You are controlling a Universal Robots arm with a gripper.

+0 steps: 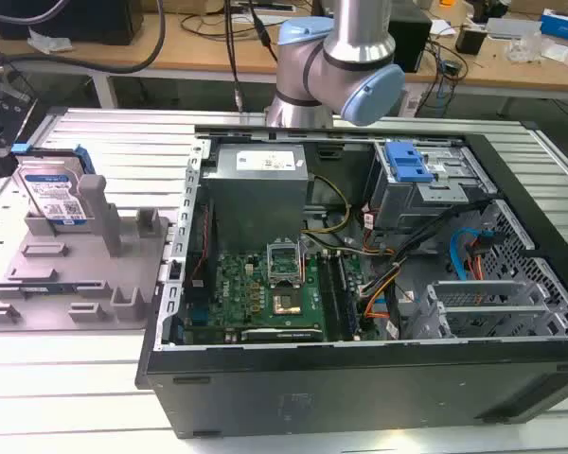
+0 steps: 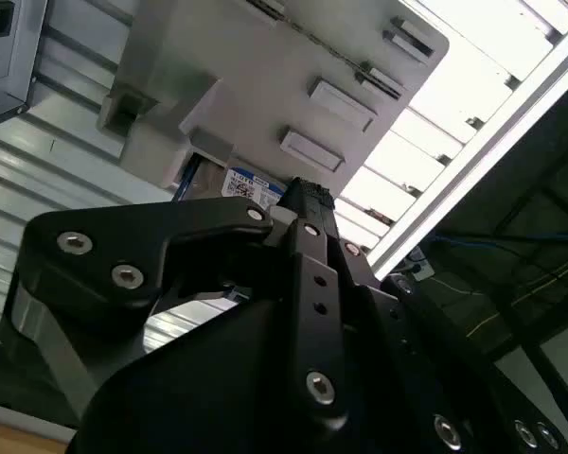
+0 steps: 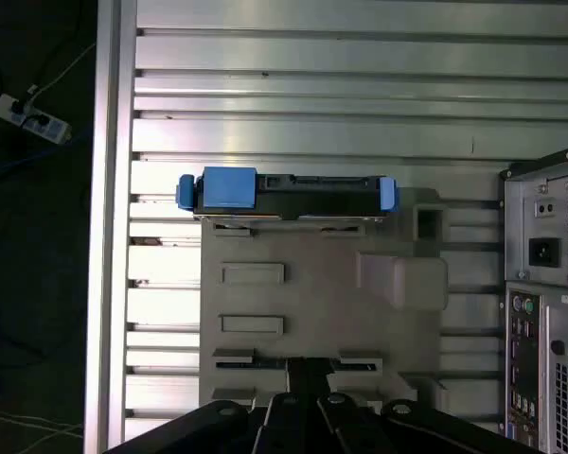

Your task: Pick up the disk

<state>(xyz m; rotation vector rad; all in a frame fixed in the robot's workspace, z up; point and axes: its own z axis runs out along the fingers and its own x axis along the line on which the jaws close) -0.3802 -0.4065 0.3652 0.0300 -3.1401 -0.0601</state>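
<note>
Standing on its edge at the exterior view's left, the flat silver hard disk with the white-and-blue label and blue plastic side rails (image 1: 52, 194) sits in a slot at one end of the grey plastic fixture with posts (image 1: 85, 274). Its labelled face is turned toward the camera, and a tall grey post rises just beside it. The fixture lies flat on the ribbed aluminium table (image 1: 123, 132). Just beside it, further right, is the open black computer case (image 1: 360, 378), which holds a grey metal power supply box (image 1: 260, 189), a green circuit board (image 1: 265, 288) and a blue-handled drive cage (image 1: 412, 170). The silver and pale-blue robot arm (image 1: 346, 57) rises behind the case.

In the first wrist view the disk (image 3: 293, 192) is seen edge-on at the fixture's far end. The black gripper (image 3: 308, 364) hovers over the opposite end, well apart from the disk, with its jaws drawn together and nothing between them. In the second wrist view the gripper (image 2: 308, 189) lies in front of the fixture, and a corner of the disk's label (image 2: 246, 186) shows just beside it.
</note>
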